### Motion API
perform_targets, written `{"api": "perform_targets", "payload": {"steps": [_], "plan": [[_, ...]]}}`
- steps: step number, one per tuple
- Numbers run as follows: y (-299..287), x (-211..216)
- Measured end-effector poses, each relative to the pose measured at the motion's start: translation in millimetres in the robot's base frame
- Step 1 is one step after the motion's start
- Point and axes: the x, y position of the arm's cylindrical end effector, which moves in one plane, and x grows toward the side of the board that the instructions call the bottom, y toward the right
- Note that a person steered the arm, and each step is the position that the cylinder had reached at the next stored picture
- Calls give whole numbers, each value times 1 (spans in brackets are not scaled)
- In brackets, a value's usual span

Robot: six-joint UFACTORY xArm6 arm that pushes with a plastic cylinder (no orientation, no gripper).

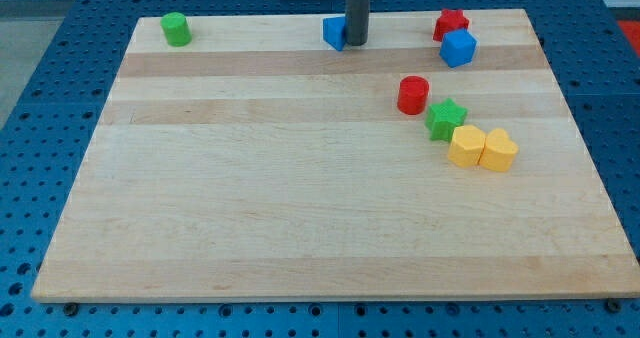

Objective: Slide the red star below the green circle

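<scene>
The red star lies at the view's top right on the wooden board, touching a blue cube just below it. The green circle sits at the view's top left corner. My tip is near the top middle, right against the right side of a small blue block. It is about a hundred pixels left of the red star and far right of the green circle.
A red cylinder, a green star and two yellow blocks cluster at the view's right middle. A blue perforated table surrounds the board.
</scene>
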Motion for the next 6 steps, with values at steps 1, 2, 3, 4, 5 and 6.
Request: {"api": "perform_targets", "payload": {"steps": [1, 2, 3, 4, 5, 6], "plan": [[-11, 0], [-17, -1], [-19, -6], [-19, 7], [-19, 25], [-30, 28]]}}
